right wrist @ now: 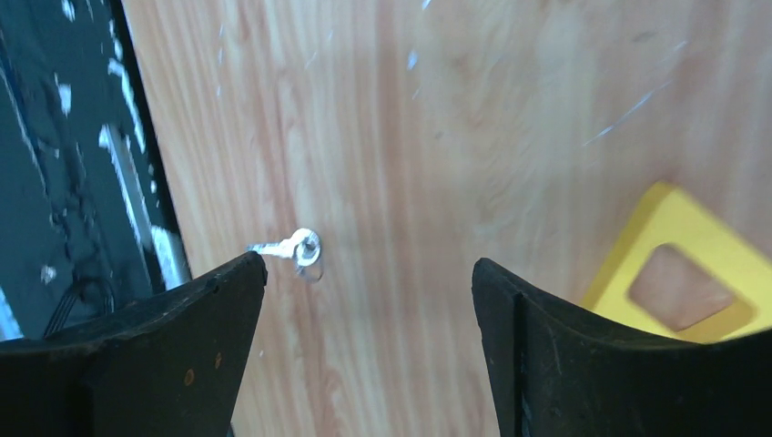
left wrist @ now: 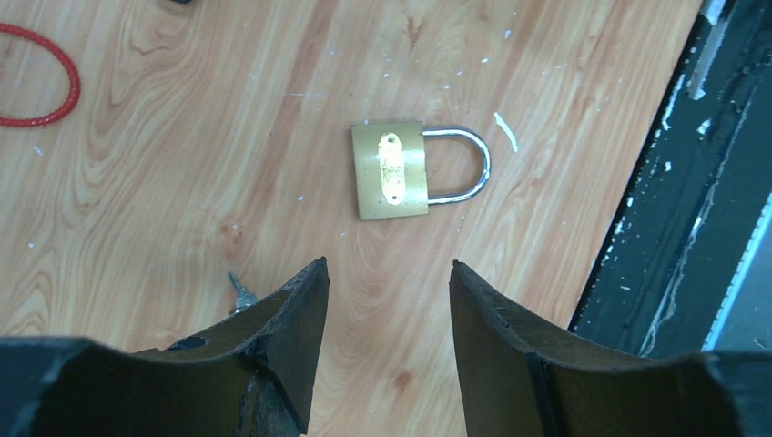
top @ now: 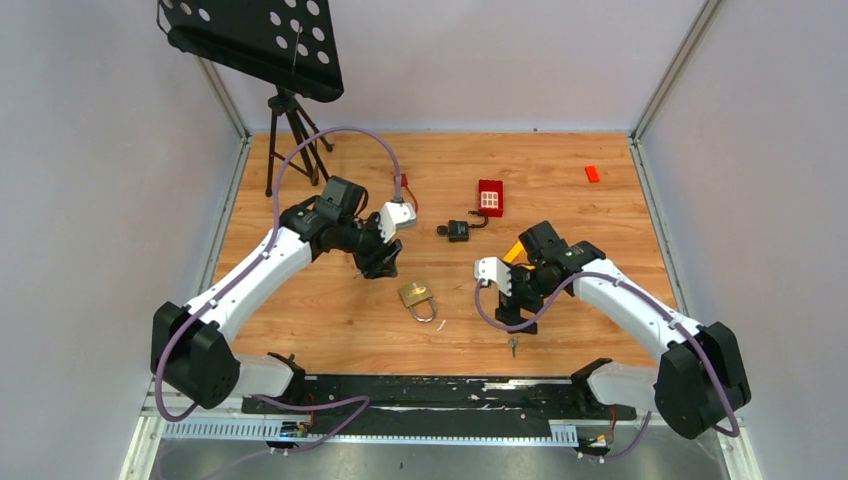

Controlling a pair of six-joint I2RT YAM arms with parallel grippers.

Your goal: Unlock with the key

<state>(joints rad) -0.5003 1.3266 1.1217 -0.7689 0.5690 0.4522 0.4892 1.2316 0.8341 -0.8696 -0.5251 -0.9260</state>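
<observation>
A brass padlock [top: 418, 297] with a steel shackle lies flat on the wooden table, also seen in the left wrist view [left wrist: 391, 170]. My left gripper [top: 385, 262] hovers just behind it, open, nothing between its fingers [left wrist: 390, 273]. A small silver key [left wrist: 241, 293] pokes out beside the left finger. Another silver key [top: 513, 345] lies near the table's front edge. My right gripper [top: 510, 312] stands open just above that key [right wrist: 296, 246], which lies off the tip of its left finger [right wrist: 218, 300]; the gap [right wrist: 369, 269] holds nothing.
A black padlock [top: 458, 230], a red keypad box [top: 490, 197] and an orange piece [top: 592, 173] lie further back. A yellow block [right wrist: 692, 273] sits beside the right gripper. A red cord [left wrist: 55, 77], a tripod [top: 290, 135] and the black front rail [top: 440, 390] border the area.
</observation>
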